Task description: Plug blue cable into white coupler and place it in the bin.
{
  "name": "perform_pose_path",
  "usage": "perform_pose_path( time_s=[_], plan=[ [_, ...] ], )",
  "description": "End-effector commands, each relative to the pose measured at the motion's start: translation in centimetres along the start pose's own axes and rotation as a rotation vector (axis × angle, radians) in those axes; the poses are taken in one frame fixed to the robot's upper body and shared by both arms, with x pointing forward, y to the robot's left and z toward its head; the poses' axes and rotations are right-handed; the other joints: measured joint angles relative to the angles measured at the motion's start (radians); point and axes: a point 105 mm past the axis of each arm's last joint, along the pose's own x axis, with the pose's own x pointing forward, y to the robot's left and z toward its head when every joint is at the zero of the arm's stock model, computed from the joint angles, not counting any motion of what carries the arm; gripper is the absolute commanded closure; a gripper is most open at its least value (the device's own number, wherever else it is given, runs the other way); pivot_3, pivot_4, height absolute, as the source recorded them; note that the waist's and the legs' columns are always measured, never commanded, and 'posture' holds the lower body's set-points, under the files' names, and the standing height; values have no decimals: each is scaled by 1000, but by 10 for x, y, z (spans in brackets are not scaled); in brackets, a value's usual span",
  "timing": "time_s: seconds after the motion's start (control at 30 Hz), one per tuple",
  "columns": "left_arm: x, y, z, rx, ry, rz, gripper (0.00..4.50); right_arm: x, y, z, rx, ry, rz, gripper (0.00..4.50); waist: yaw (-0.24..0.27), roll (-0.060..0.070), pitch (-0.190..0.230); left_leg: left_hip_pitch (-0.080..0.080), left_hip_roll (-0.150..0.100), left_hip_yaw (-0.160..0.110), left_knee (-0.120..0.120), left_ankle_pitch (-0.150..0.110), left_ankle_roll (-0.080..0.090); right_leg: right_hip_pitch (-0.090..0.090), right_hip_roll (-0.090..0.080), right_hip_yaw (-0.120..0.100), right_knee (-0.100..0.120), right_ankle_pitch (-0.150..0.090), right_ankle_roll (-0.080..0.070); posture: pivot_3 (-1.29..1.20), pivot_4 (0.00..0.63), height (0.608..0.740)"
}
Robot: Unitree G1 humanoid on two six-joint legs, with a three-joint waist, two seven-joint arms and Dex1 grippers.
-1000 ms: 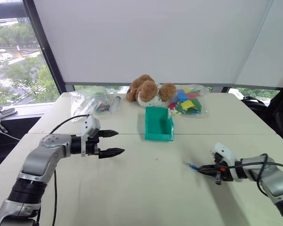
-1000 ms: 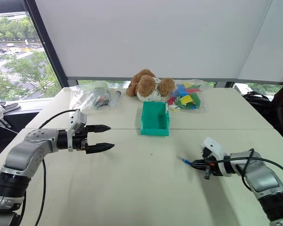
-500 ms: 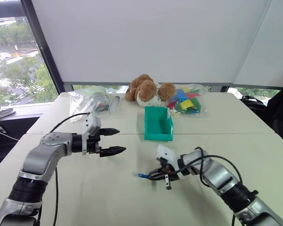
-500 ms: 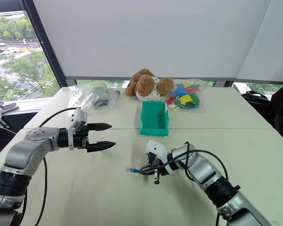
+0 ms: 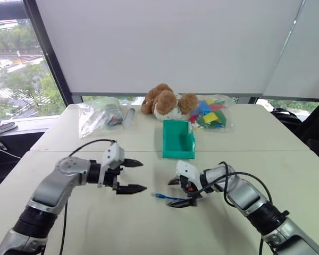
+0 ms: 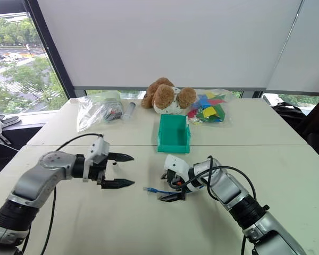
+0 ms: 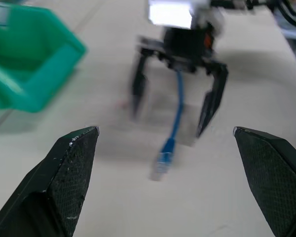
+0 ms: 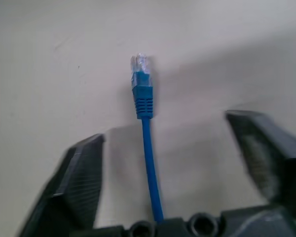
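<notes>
The blue cable's plug end lies on the table's middle, its clear plug tip pointing toward my left gripper. My right gripper is open, and the blue cable runs out from its base between its spread fingers, touching neither. My left gripper is open and empty, a short way to the left of the plug and facing it. The teal bin stands just beyond both grippers. The white coupler is out of view.
A brown plush toy sits behind the bin. A clear bag of coloured pieces lies to its right, and clear plastic bags to its left. A window runs along the table's left side.
My right gripper carried the blue cable's end leftward to the table's middle, then opened and released it. My left gripper moved right and a little down toward the plug.
</notes>
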Motion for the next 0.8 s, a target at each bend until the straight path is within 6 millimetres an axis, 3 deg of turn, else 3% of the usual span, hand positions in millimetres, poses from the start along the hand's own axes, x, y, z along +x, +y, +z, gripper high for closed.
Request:
perform_pose_path(
  time_s=[0.03,0.33,0.8],
  plan=[
    [15,1,-1,63,10,-93,0,-27,1,20,-39,-58,-55,58,8,0,0,0,0,0,0,0,0,0,0,0,0,0,0,0,150,740],
    [44,11,-38,61,89,-217,0,-58,14,20,-13,-34,-170,58,14,0,0,0,1,1,0,0,0,0,0,0,0,0,0,0,150,740],
    [54,9,-72,60,169,-266,0,-67,8,27,-9,-41,-278,58,15,-1,0,0,1,0,0,0,1,0,0,0,0,0,0,0,150,740]
  ],
)
